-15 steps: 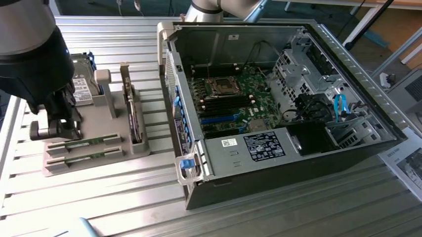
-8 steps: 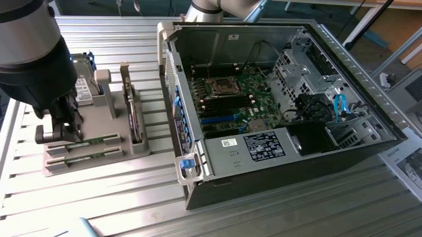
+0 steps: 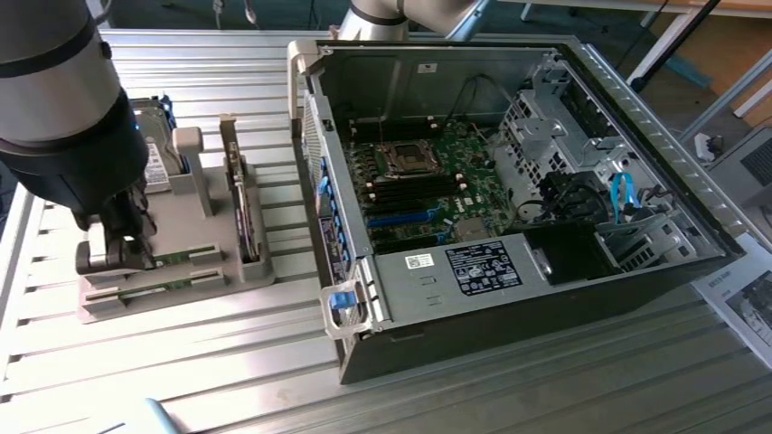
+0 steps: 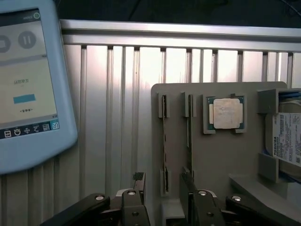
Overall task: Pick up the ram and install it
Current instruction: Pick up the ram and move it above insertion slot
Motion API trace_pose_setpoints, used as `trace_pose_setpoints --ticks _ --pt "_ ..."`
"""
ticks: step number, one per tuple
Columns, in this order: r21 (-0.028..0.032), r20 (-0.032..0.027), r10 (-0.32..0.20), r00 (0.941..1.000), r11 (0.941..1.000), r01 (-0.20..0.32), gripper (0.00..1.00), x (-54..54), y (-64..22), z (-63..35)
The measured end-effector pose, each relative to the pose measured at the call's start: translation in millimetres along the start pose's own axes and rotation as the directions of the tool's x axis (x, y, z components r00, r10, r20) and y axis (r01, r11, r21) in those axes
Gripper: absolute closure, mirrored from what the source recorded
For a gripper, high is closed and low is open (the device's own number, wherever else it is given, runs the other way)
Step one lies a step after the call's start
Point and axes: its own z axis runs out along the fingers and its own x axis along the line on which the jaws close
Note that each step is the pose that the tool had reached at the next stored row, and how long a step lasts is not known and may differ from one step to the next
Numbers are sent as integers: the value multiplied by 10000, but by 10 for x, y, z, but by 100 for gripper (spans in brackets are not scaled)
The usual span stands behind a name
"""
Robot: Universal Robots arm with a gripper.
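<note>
Gripper [image 4: 162, 187]: open, I see a finger each side of the ram [image 4: 164, 134].
Ram: I think thin, stiff, breakable; hold flat sides.

Arm [image 3: 49, 63]: fat round tube, light grey on top w/ black part below. Gripper [image 4: 162, 178]: black, 2 flat fingers [image 4: 139, 183], small shiny round screws [image 4: 128, 192], bent black links [image 4: 80, 209] at sides.

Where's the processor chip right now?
In the wrist view, the processor chip sits in the gray holder tray, between a ram stick and the hard drive.
</note>
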Motion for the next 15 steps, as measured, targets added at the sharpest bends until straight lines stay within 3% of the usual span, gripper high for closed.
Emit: trace_pose_setpoints --ticks 15 --pt "0 0 0 10000 10000 0 58 7 0 382"
